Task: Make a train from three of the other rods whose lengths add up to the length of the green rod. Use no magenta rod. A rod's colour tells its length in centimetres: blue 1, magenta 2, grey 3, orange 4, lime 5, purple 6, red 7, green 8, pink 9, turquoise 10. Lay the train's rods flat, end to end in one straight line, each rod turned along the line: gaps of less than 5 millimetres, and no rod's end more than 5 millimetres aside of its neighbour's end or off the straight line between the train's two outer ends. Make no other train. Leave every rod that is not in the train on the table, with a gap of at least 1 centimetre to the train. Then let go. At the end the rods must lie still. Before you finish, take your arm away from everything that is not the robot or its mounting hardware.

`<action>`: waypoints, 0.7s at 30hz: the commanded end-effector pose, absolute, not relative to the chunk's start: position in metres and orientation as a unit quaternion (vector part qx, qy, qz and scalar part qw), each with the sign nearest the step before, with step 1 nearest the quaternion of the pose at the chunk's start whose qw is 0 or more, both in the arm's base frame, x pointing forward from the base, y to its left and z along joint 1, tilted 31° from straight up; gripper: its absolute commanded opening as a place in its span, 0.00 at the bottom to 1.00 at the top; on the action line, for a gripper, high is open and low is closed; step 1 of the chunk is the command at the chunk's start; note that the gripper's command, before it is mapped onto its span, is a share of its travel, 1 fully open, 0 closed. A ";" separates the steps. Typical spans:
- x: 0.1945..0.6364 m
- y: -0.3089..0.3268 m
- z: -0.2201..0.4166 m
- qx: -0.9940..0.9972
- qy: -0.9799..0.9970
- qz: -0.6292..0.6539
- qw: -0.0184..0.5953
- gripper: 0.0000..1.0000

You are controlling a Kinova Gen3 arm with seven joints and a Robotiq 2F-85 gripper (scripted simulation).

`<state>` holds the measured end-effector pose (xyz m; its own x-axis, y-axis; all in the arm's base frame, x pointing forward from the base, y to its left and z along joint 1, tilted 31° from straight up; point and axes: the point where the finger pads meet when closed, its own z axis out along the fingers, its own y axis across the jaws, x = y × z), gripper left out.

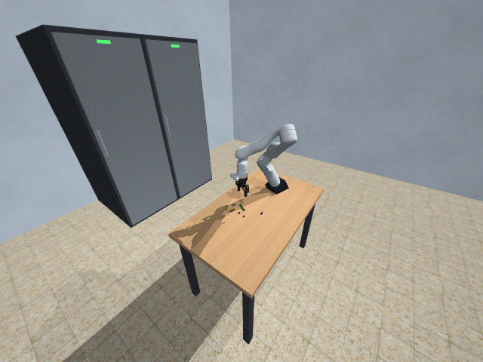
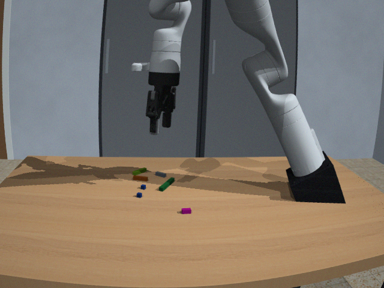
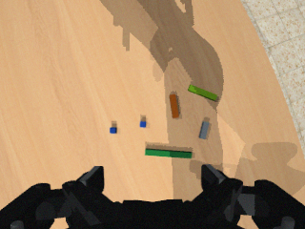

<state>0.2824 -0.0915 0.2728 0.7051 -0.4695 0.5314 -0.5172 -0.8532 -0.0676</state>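
Wrist view: black two-fingered claw [image 1: 242, 191] [image 2: 159, 130] [image 3: 152, 176] hangs above table [image 1: 249, 249] [image 2: 192, 242] [image 3: 62, 86], fingers apart, presumably for approach clearance. Long green rod [image 1: 242, 207] [image 2: 166, 184] [image 3: 169, 153] lies flat on table, probably as length reference; train not yet built.

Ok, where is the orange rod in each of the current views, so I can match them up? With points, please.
Top: near the middle, one of the small rods on the table, orange rod [image 1: 232, 210] [image 2: 140, 178] [image 3: 174, 106].
Exterior: left of centre, just in front of the lime rod [image 1: 226, 207] [image 2: 139, 171] [image 3: 203, 93].
Wrist: right of centre, above the green rod.
Shared landmark: green rod [image 1: 242, 207] [image 2: 167, 183] [image 3: 168, 153].
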 end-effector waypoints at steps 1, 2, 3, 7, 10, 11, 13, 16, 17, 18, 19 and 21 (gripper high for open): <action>0.291 -0.097 0.259 0.909 -0.310 0.276 0.034 1.00; 0.295 -0.098 0.253 0.904 -0.324 0.276 0.030 1.00; 0.295 -0.098 0.253 0.904 -0.324 0.276 0.030 1.00; 0.305 -0.099 0.237 0.890 -0.364 0.274 0.018 1.00; 0.311 -0.100 0.223 0.877 -0.397 0.271 0.009 1.00; 0.312 -0.100 0.219 0.873 -0.406 0.270 0.007 1.00; 0.315 -0.100 0.213 0.866 -0.421 0.269 0.003 1.00; 0.315 -0.101 0.210 0.863 -0.428 0.268 0.001 1.00; 0.316 -0.103 0.210 0.859 -0.435 0.270 0.001 1.00; 0.316 -0.103 0.208 0.857 -0.439 0.269 0.000 1.00; 0.317 -0.103 0.206 0.855 -0.443 0.269 -0.001 1.00; 0.317 -0.103 0.204 0.853 -0.448 0.268 -0.002 1.00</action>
